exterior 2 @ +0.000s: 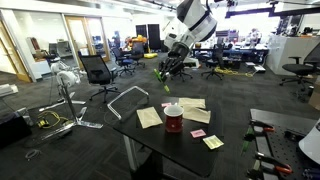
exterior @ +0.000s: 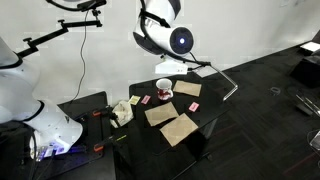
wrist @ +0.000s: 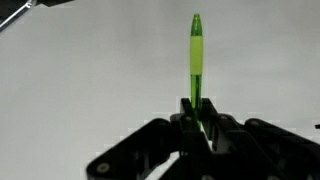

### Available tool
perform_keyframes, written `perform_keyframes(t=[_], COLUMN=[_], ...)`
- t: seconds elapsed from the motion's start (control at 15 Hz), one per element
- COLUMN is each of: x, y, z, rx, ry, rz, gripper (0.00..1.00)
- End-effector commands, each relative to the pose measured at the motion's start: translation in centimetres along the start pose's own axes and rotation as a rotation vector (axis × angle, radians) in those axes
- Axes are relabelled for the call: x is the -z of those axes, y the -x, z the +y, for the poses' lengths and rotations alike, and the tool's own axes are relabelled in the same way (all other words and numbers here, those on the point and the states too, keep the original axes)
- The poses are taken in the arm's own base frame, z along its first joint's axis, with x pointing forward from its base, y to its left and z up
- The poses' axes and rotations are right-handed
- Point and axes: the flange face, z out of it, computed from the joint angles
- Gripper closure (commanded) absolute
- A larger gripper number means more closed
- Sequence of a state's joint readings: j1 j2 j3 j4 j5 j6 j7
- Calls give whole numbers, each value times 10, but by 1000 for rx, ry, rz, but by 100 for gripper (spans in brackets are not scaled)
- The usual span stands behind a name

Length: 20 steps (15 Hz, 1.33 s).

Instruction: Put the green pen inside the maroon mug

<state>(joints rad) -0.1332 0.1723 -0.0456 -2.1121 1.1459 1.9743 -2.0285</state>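
The green pen (wrist: 196, 58) is between the fingers of my gripper (wrist: 197, 108), which is shut on its lower end in the wrist view. In both exterior views the gripper (exterior: 167, 66) (exterior 2: 170, 72) hangs above the black table, with the pen (exterior 2: 164, 81) pointing down and steeply tilted. The maroon mug (exterior: 164, 90) (exterior 2: 174, 119) stands upright on the table below the gripper. The pen tip is above the mug's rim and apart from it.
Brown paper sheets (exterior: 160, 114) (exterior: 180, 129) (exterior 2: 149, 117) and small sticky notes (exterior 2: 213, 142) lie on the black table (exterior: 215, 112) around the mug. A metal frame (exterior: 226, 80) lies past the table. Office chairs (exterior 2: 97, 70) stand behind it.
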Motion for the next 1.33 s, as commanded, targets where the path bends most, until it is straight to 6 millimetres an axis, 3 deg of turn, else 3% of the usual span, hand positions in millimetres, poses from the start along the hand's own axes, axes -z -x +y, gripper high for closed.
perform_keyframes(t=[0.0,0.2,0.27,0.67,0.73,1.27], x=[14,19,13,18,18,23], y=[-2,3,3,6,6,29], z=[-1,-5,-8,-8,-8,-9], rx=[96,159,117,135,135,157], ry=[-57,-133,-107,-125,-125,-82], rz=[93,155,102,124,124,165], gripper=[96,96,86,86,96,96])
